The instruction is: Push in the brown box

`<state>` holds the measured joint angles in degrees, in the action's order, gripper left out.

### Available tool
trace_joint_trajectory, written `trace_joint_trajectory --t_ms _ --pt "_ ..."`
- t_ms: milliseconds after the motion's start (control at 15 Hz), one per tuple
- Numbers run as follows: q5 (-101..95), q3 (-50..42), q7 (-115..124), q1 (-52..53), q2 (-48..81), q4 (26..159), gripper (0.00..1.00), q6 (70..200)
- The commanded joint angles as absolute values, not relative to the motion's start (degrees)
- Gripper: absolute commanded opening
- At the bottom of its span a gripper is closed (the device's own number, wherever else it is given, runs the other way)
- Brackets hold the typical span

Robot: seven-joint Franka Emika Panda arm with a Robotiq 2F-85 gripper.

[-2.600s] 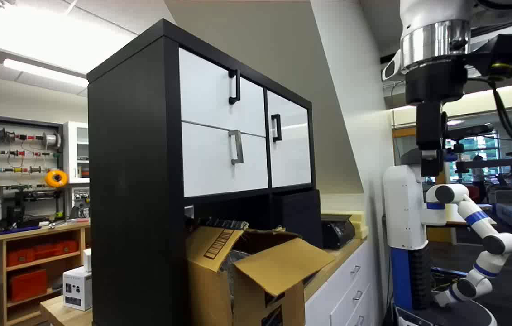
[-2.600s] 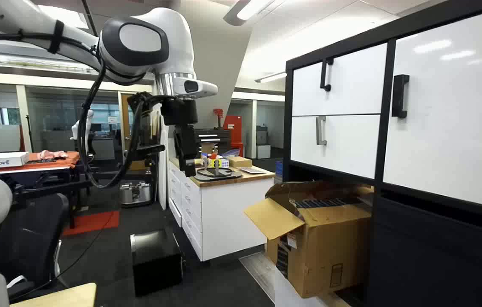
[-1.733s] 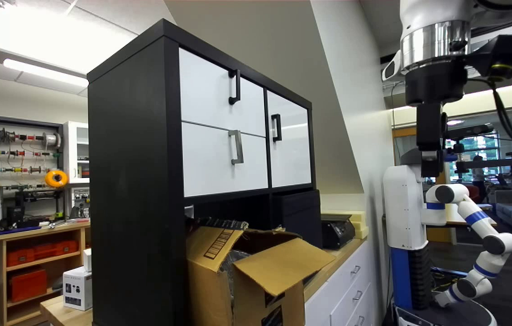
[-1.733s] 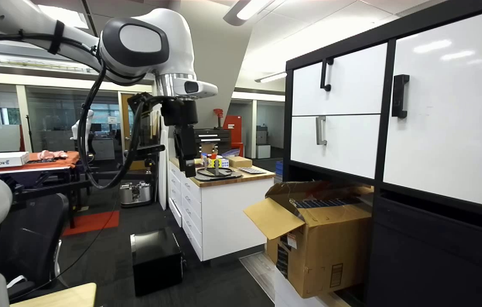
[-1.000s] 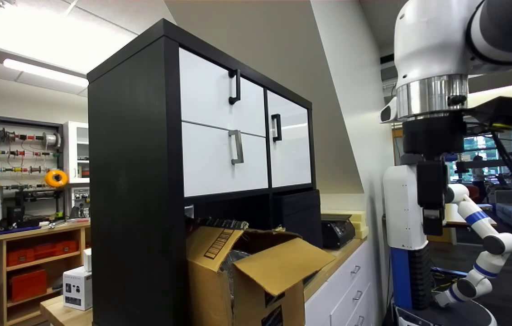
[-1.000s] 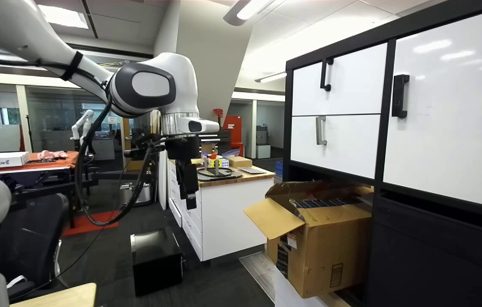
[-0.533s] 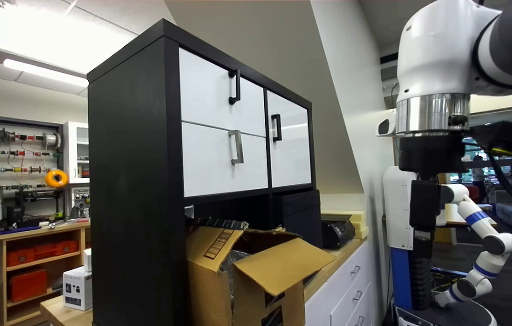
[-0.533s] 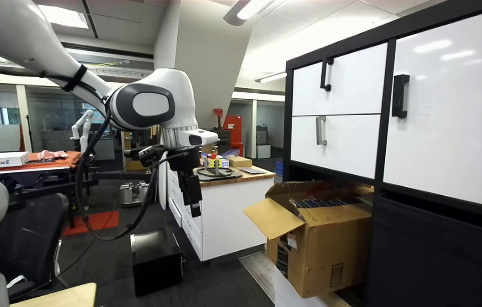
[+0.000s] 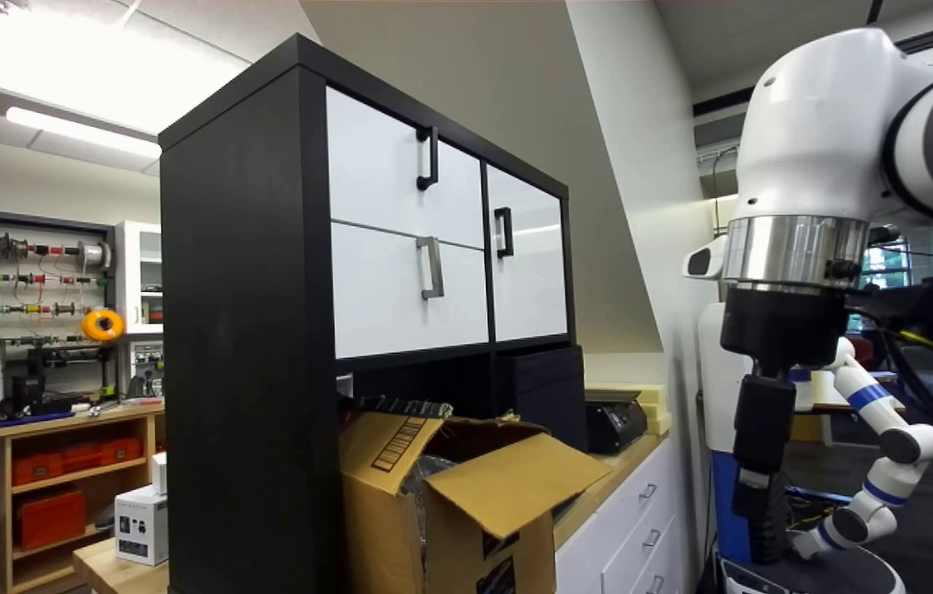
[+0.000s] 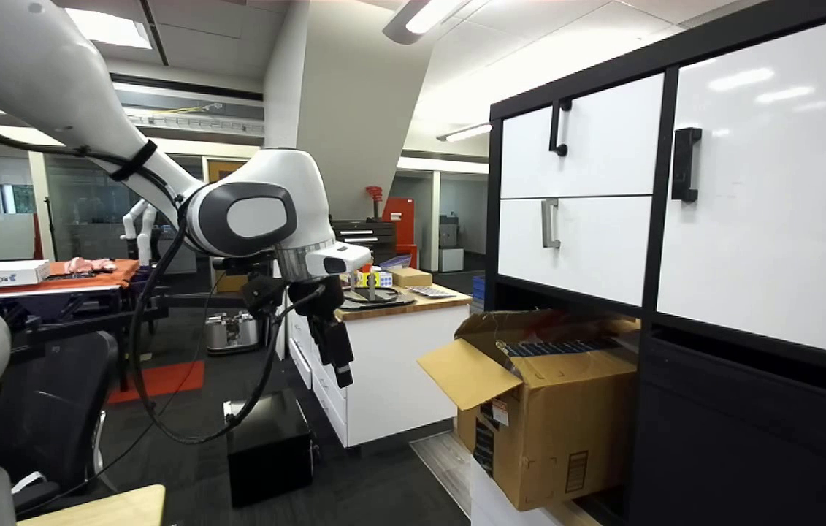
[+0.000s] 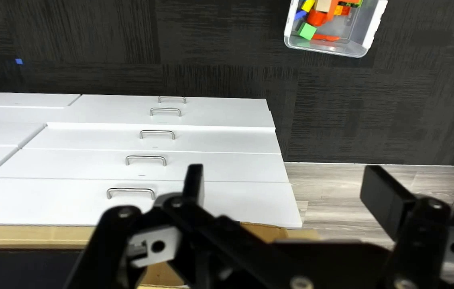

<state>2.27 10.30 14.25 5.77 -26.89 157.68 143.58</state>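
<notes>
The brown box (image 10: 577, 431) is a large cardboard carton in the open bay under the cabinet's white doors. It sticks out past the cabinet front, with a loose flap spread outward. It also shows in the other exterior view (image 9: 384, 528), cut by the lower edge. In the wrist view only parts of the brown box (image 11: 265, 230) show behind the gripper. My gripper (image 9: 763, 536) hangs in the air in front of the cabinet, tilted, apart from the box; it also shows in this exterior view (image 10: 344, 376). In the wrist view the gripper (image 11: 285, 178) has its fingers wide apart with nothing between them.
The black cabinet (image 9: 243, 330) has white doors with handles that stick out above the box. A dark bin (image 9: 544, 392) sits beside the box. White drawers (image 9: 627, 528) lie below. A white island (image 10: 405, 372) stands behind the gripper. A toy tub (image 11: 343, 44) is on the floor.
My gripper first stays still, then comes down a good way and tilts, its fingertips swinging toward the cabinet side. The brown box has not moved.
</notes>
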Motion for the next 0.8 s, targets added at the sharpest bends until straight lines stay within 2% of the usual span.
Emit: trace_joint_trajectory --t_ms 0,333,733 --pt "2.5 10.8 15.0 5.8 -22.7 157.8 1.00 149.7" --pt "0.0 11.4 16.3 3.6 -13.5 154.9 1.00 158.7" --pt "-14.0 12.5 22.1 -2.9 -3.0 148.5 1.00 166.9"
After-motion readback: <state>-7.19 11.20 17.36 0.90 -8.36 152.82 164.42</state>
